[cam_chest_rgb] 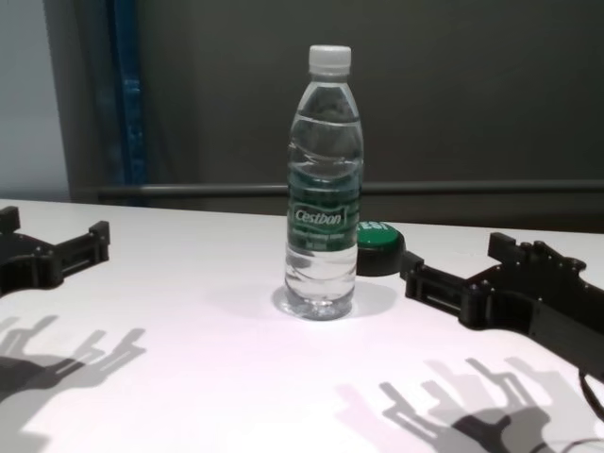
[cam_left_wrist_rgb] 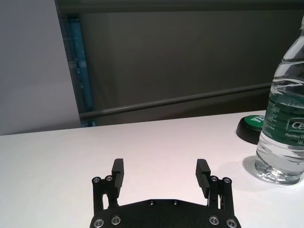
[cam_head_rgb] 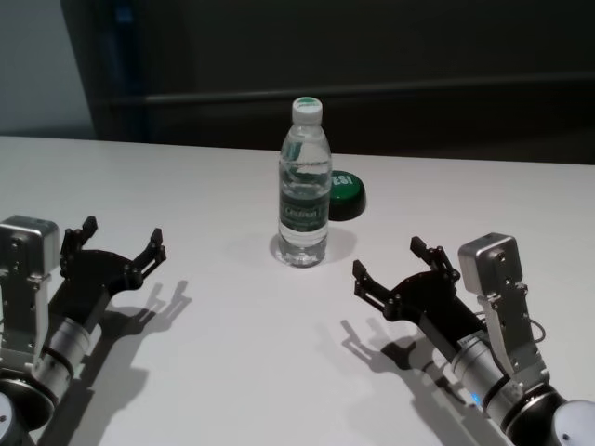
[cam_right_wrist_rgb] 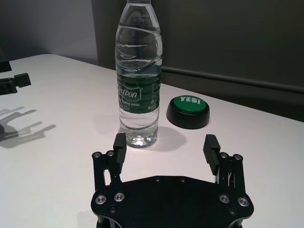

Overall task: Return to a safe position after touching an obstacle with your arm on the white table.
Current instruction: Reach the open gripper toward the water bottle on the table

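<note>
Head view shows my left claw (cam_head_rgb: 119,243) and right claw (cam_head_rgb: 400,267) open and empty, low over the tabletop (cam_head_rgb: 232,372), clear either side of the upright bottle (cam_head_rgb: 305,190), safely apart.

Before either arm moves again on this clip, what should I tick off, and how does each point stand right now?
1. Water bottle upright on the white table: ok.
2. Cap on the bottle: ok.
3. Left pincer open, empty, apart from the bottle: ok.
4. Right pincer open, empty, apart from the bottle: ok.
5. Green-topped disc behind the bottle, touching it or not: cannot tell.
6. Arms' elbows free of obstacles: cannot tell, out of view.
</note>
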